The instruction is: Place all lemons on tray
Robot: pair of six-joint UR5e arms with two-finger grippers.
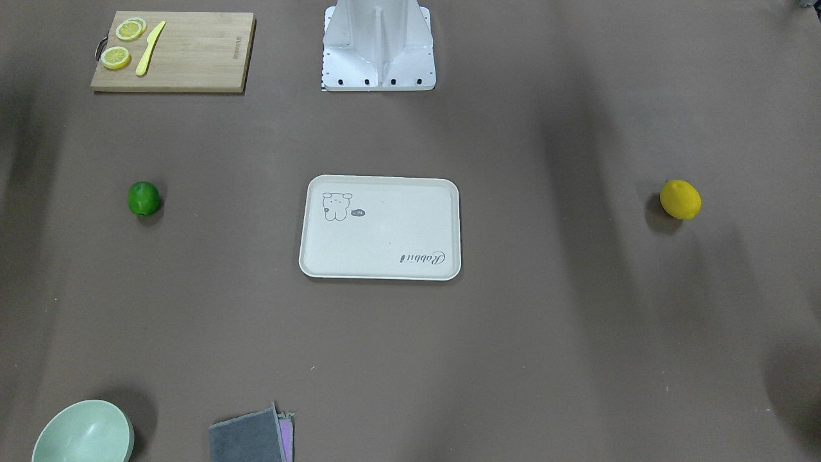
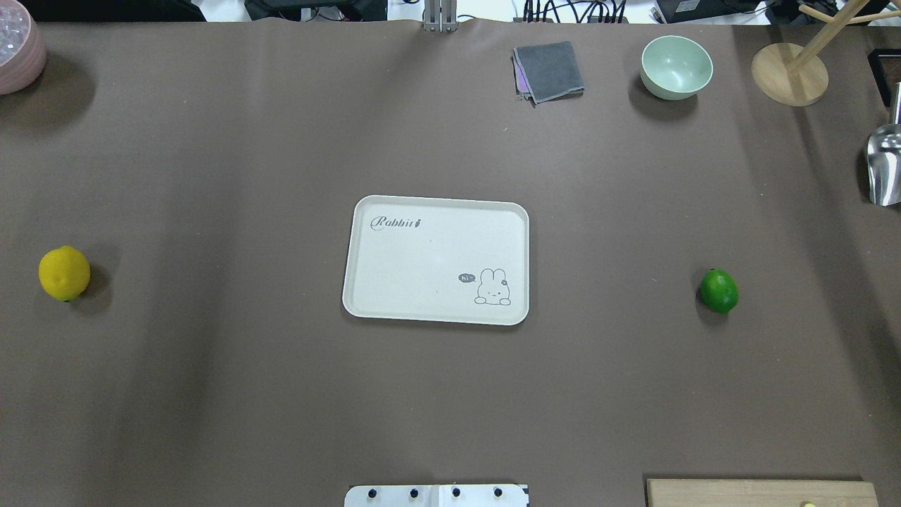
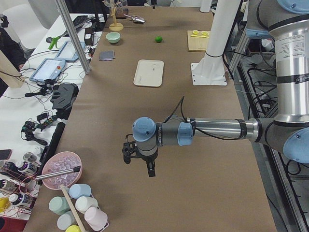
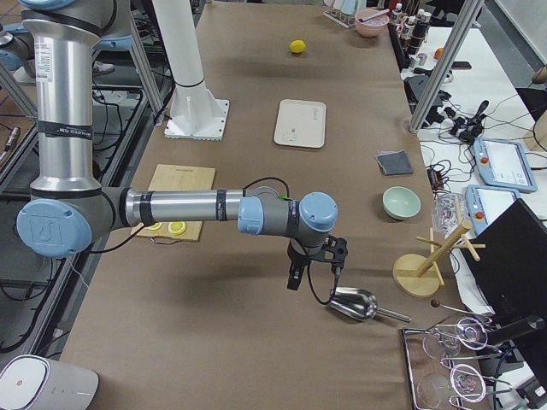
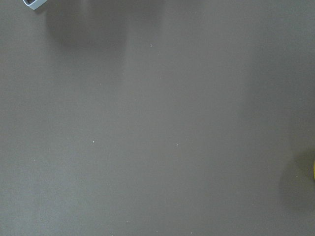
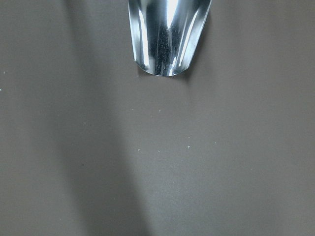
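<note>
The cream tray (image 1: 385, 231) lies empty at the table's middle, also in the overhead view (image 2: 429, 267). The yellow lemon (image 1: 680, 199) (image 2: 64, 273) lies on the table far out on my left side. The green lemon (image 1: 143, 198) (image 2: 719, 291) lies far out on my right side. My left gripper (image 3: 139, 166) hangs above bare table, past the yellow lemon, near the table's left end. My right gripper (image 4: 314, 275) hangs near a metal scoop (image 6: 167, 39) at the right end. Both show only in side views, and both are open.
A bamboo cutting board (image 1: 186, 54) with lemon slices and a yellow knife sits near my base on the right. A green bowl (image 2: 676, 67), folded cloth (image 2: 549, 70), wooden rack (image 2: 788, 74) and pink bowl (image 2: 17, 46) line the far edge.
</note>
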